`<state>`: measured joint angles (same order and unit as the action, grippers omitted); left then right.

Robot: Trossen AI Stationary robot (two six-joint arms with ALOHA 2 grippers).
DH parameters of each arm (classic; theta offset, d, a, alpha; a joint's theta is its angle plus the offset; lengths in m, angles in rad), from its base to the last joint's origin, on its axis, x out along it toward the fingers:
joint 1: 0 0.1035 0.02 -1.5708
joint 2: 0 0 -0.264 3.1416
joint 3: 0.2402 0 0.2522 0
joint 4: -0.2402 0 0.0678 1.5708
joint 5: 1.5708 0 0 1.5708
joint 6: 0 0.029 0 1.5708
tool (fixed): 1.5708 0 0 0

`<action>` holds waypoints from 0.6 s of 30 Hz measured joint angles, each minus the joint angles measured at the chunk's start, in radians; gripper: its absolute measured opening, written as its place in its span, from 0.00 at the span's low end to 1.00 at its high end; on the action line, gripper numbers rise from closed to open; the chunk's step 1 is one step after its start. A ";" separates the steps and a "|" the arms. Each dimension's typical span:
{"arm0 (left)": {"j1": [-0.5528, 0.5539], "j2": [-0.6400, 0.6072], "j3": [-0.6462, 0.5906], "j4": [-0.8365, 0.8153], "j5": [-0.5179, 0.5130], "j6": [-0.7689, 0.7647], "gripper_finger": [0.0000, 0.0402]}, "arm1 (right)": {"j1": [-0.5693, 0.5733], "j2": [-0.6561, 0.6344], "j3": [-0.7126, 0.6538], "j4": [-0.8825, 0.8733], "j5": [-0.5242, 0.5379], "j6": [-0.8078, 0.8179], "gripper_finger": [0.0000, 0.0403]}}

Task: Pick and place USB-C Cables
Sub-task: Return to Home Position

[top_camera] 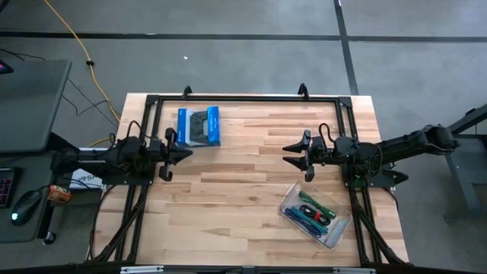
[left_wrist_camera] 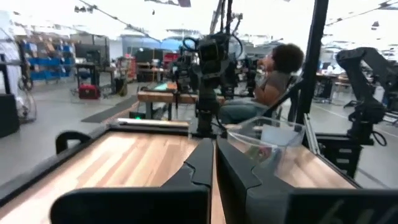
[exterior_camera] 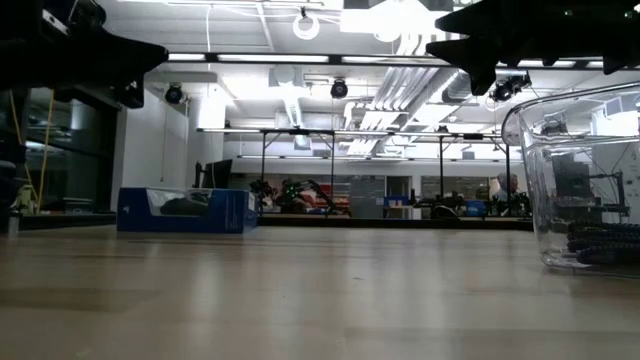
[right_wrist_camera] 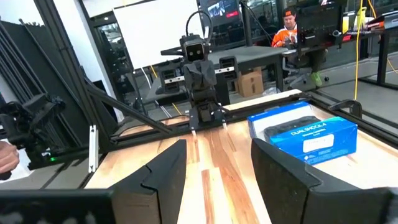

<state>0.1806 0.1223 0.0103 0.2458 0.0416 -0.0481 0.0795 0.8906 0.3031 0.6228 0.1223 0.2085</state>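
Cables [top_camera: 313, 213] blur together inside clear bin [top_camera: 288, 203]; left hand [top_camera: 187, 152] clenched, right hand [top_camera: 288, 152] released.

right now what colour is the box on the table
Blue box, clearest in right wrist view.

Grey concrete floor [top_camera: 243, 61] with dark seam lines, yellow cord [top_camera: 76, 42] lying across it, dark desk [top_camera: 30, 91] at the left, bright ceiling lamps [exterior_camera: 305, 25], work tables [exterior_camera: 380, 215] far behind, seated person [right_wrist_camera: 289, 37] in orange.
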 joint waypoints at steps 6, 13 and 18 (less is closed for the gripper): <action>-0.038 -0.023 0.001 -0.053 -0.001 -0.001 0.00 | 0.000 0.000 0.000 0.000 -0.001 0.000 0.43; -0.038 -0.023 0.001 -0.057 -0.001 0.051 0.00 | 0.000 -0.029 0.000 -0.039 -0.002 0.022 0.41; -0.038 -0.023 0.001 -0.065 0.003 0.052 0.00 | 0.000 -0.158 0.000 -0.194 -0.004 0.084 0.29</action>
<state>0.1429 0.0990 0.0116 0.1810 0.0444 0.0036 0.0792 0.7329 0.3031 0.4291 0.1181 0.2928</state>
